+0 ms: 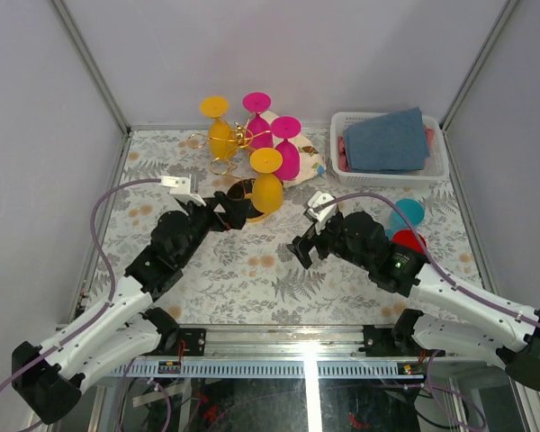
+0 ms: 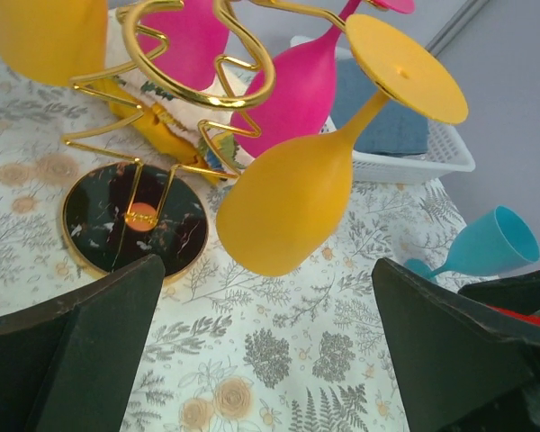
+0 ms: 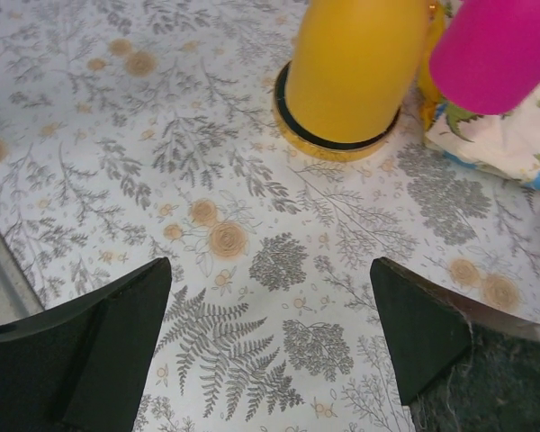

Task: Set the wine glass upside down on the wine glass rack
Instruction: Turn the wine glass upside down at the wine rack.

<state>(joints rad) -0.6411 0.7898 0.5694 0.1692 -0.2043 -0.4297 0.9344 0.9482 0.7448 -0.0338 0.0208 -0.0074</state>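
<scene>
The gold wire wine glass rack (image 1: 238, 137) stands at the back middle on its round black base (image 2: 133, 225). Several glasses hang from it upside down. Nearest me is a yellow wine glass (image 1: 267, 183), bowl down and foot up, hanging over the base (image 3: 335, 148). My left gripper (image 1: 229, 210) is open just left of it, and the glass (image 2: 297, 200) hangs ahead of the jaws, untouched. My right gripper (image 1: 303, 249) is open over bare tablecloth, right of and nearer than the yellow glass (image 3: 355, 67). Nothing is between its jaws (image 3: 270, 279).
Two pink glasses (image 1: 286, 144) and another yellow one (image 1: 218, 128) hang on the rack. A white basket (image 1: 436, 166) with a blue cloth sits at the back right. Teal (image 1: 405, 214) and red (image 1: 409, 240) glasses lie beside the right arm. A patterned cloth (image 3: 504, 135) lies by the rack.
</scene>
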